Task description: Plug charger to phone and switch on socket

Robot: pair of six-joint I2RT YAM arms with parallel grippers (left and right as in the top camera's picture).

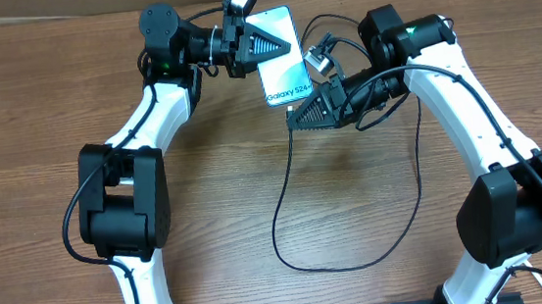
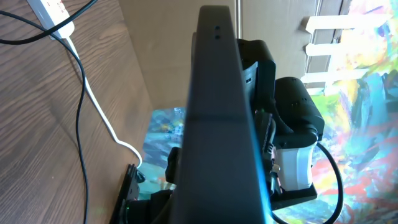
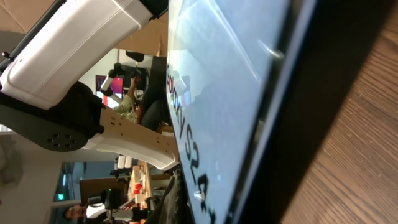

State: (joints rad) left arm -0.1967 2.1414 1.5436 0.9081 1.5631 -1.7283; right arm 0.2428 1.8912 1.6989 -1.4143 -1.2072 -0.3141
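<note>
Phone is clamped in the closed left gripper, long axis pointing away from the base. Right gripper, closed seemingly on charger tip, is just at its near short edge.

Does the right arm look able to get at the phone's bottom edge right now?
Likely yes: the right gripper sits at the lower edge of the phone with nothing between, and the left gripper grips the phone farther up, clear of that edge.
</note>
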